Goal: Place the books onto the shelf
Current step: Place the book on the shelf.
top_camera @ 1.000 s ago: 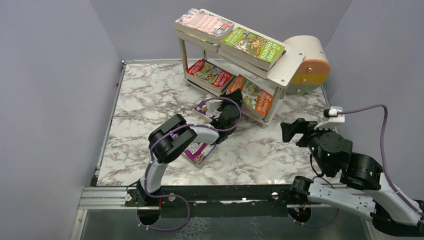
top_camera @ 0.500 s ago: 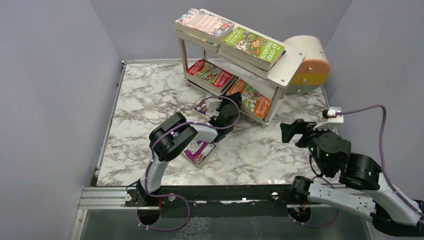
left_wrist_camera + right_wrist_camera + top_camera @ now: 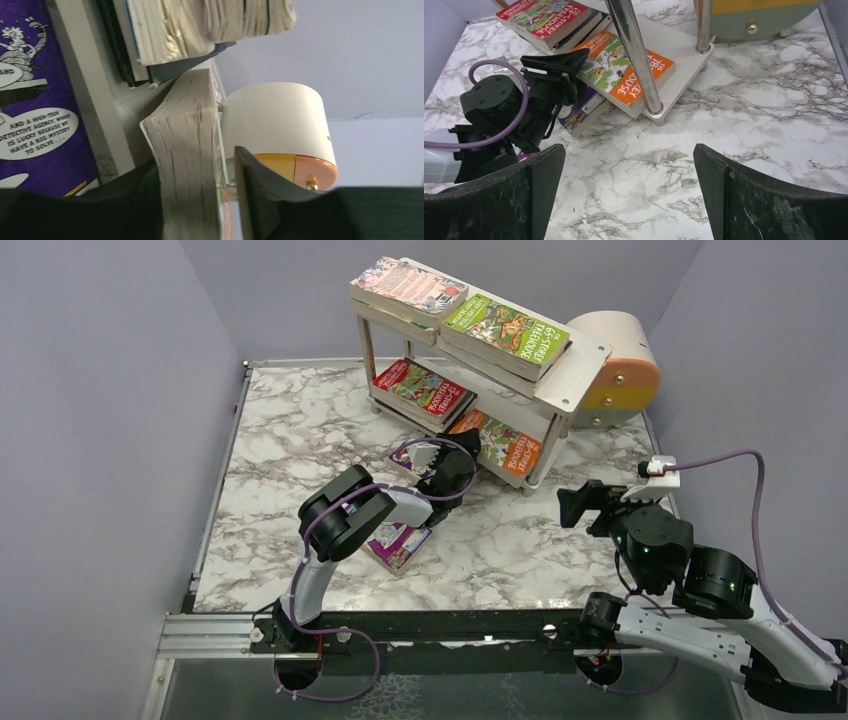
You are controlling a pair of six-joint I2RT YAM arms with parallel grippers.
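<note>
The shelf (image 3: 578, 377) stands at the back of the table. Its top board carries a pink-patterned book (image 3: 408, 282) and a green book (image 3: 505, 332). On the lower board (image 3: 685, 54) lie a red book (image 3: 423, 388) and an orange book (image 3: 505, 445). My left gripper (image 3: 462, 450) straddles the orange book's near edge (image 3: 187, 160); the left finger touches the pages, while a gap shows between the right finger (image 3: 250, 180) and the cover. A purple book (image 3: 405, 455) lies under that gripper, and another purple book (image 3: 398, 543) lies under the arm. My right gripper (image 3: 580, 502) hangs open over bare marble.
A round beige-and-orange box (image 3: 620, 365) stands right behind the shelf. The shelf's metal legs (image 3: 636, 55) rise close to the orange book. Grey walls close in the table on three sides.
The orange book now lies flatter on the lower board, and the left gripper has moved down with it. The left jaws have loosened. The right arm barely moved.
</note>
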